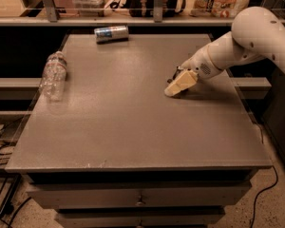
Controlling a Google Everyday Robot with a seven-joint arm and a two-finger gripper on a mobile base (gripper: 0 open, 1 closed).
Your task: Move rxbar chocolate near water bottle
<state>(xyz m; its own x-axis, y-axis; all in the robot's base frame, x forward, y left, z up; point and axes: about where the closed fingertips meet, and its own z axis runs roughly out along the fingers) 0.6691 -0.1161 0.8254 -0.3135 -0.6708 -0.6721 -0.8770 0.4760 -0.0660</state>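
Rxbar chocolate does not show plainly. A small dark shape sits at the upper edge of the gripper, on the right-middle of the tabletop, but I cannot tell whether that is the bar.

The tabletop (133, 132) is a grey, matte slab that fills most of the view. It rests on a cabinet with a drawer front (137, 198) below its near edge. A ledge (133, 20) runs along behind the far edge.

The arm (249, 34), white and thick, enters from the upper right. It slopes down and leftward over the right side of the tabletop.

The bottle (52, 75) lies on its side close to the left edge, with its cap end pointing toward the far side. It is clear and crinkled. It is well apart from the arm, with bare tabletop between them.

The can (111, 33), blue and silver, lies on its side near the far edge, left of the middle. It is apart from the bottle.

The gripper (179, 83), pale cream, hangs at the arm's end, tilted down and to the left. Its tip is at or just above the tabletop, and a shadow lies to its right. It stands about half open and is closing, but I cannot tell whether it holds anything.
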